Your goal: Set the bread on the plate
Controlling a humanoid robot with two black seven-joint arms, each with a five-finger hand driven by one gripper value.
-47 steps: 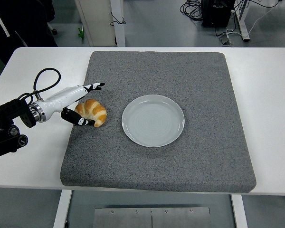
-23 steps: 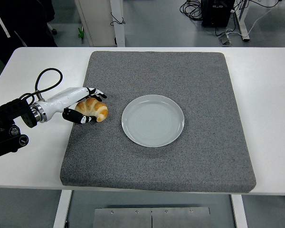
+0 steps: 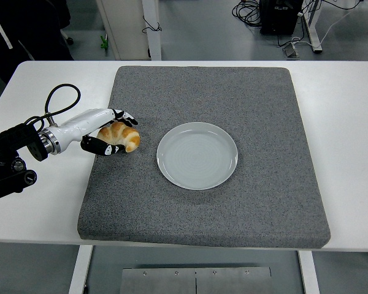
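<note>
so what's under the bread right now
The bread sits over the grey mat, which covers the white table. The left hand is closed around it, fingers above and below. The bread touches the mat.

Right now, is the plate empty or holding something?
Empty: the plate shows only bare surface; the bread sits left, in the left hand.

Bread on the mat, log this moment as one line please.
phase: grasp | left hand: shut on bread | bread: on grey mat, left of plate | plate: empty | right arm: out of view
</note>
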